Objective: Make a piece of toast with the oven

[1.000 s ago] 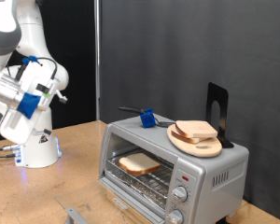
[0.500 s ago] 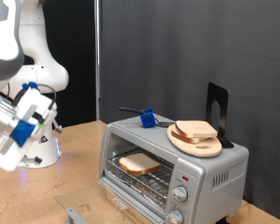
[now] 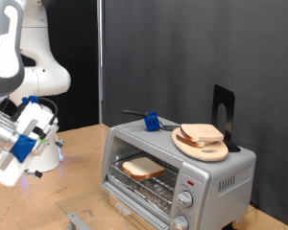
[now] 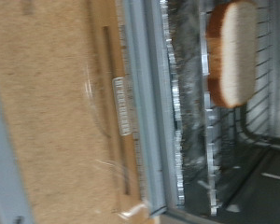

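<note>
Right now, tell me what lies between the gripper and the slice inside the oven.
In the exterior view, only bare wooden table separates the gripper from the oven; the piece of toast lies on its rack.

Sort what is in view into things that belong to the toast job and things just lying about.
Part of the job:
- oven, door open
- slice of bread on the rack inside the oven
- gripper, at the exterior view's left, away from the oven

Just lying about:
- round wooden board with bread on it, on top of the oven
- blue-handled tool on top of the oven
</note>
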You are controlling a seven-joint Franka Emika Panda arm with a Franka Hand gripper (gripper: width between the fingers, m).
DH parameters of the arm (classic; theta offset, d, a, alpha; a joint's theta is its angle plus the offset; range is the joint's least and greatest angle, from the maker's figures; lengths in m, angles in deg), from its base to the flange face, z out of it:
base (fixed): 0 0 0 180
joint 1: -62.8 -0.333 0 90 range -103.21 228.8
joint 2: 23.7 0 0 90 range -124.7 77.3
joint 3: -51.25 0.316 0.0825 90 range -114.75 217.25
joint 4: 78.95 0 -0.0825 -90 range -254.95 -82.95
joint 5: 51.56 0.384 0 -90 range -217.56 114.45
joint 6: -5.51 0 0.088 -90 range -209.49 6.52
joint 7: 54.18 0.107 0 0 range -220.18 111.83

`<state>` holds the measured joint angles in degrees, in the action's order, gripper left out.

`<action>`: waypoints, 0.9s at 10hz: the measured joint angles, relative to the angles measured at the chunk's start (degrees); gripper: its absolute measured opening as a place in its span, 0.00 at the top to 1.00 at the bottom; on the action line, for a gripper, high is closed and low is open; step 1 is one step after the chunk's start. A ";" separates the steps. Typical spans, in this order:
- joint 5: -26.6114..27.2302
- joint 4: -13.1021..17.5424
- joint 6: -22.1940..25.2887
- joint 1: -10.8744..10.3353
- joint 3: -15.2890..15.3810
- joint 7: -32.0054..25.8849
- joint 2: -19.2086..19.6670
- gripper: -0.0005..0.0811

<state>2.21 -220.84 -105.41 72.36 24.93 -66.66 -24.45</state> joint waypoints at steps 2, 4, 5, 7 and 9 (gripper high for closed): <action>2.79 -1.41 -5.22 -0.12 0.41 -2.75 1.72 0.00; 6.58 -1.47 -8.58 -0.28 1.44 -6.28 5.40 0.00; 8.23 -1.28 -9.71 -0.31 2.09 -8.06 7.37 0.00; 10.84 -0.80 -11.44 -0.33 3.43 -10.74 10.99 0.00; 13.92 -0.72 -12.66 -0.37 5.36 -13.53 14.25 0.00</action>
<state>16.13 -221.56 -118.08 71.98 30.29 -80.19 -10.20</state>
